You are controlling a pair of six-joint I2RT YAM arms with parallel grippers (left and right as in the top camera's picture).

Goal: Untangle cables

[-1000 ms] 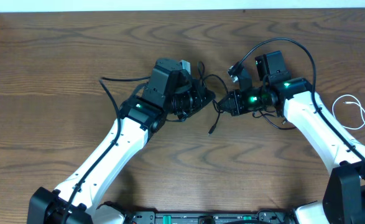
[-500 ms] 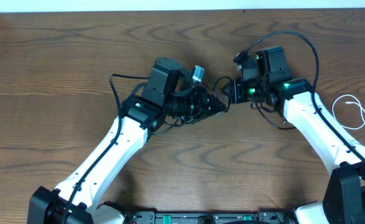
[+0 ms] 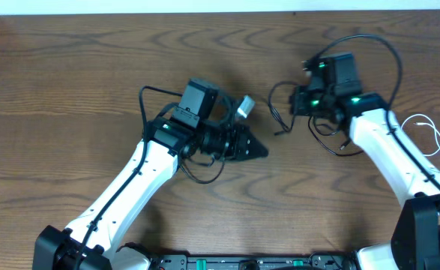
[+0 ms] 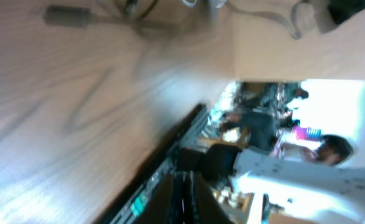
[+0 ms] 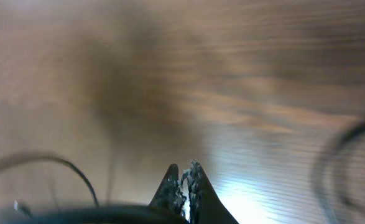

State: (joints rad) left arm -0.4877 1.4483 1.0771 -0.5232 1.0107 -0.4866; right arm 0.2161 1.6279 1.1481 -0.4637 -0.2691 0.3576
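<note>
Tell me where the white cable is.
In the overhead view, the white cable lies looped at the far right edge, just outside the right arm.

From above, my view is evenly bright and sharp except for my blurred moving grippers. The wooden table (image 3: 70, 90) shows no glare. Soft grey shadows lie close beside my left arm (image 3: 130, 187) and right arm (image 3: 392, 157).

My left wrist picture is very blurry and smeared. Ahead of the left pincer (image 4: 183, 180) the wood looks pale and washed out. Off to its right, a white patch is much too bright.

My right wrist picture is blurry too. Just beside the right pincer (image 5: 183, 169) the wood has a shiny white spot. Farther ahead of it the wood turns dim and brown.
</note>
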